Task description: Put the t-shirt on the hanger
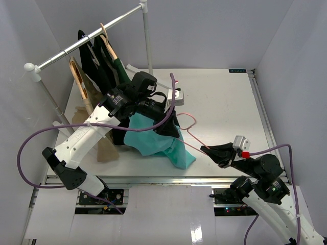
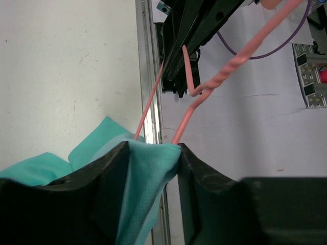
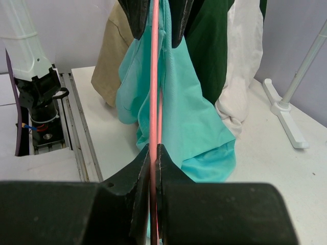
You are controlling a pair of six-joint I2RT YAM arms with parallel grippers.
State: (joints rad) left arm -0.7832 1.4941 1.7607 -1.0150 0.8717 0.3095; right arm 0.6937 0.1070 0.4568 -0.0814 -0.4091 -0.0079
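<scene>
Left gripper [image 2: 152, 154] is partly open and opening around a bunched fold of the t-shirt [image 1: 153, 140], fingers on either side of the cloth, above the table near the middle of the table [image 1: 225, 102]. The teal fabric hangs below that gripper, its long axis vertical, and its lower edge pools on the table surface toward the near edge. Right gripper [image 3: 153, 153] is closed tight on the hanger [image 3: 153, 92], with no gap visible around the pink wire. In the top view the hanger's long axis runs diagonally from the right gripper up and left to the left gripper. In the left wrist view one wire descends from the twisted neck and another from the right gripper's fingers to the top of the cloth. Whether either wire has entered the garment cannot be determined, as the fabric and fingers cover that point. A rack [image 1: 92, 38] at the far left carries tan [image 3: 110, 56], dark green [image 3: 214, 51] and white [image 3: 240, 76] garments just behind the t-shirt.
</scene>
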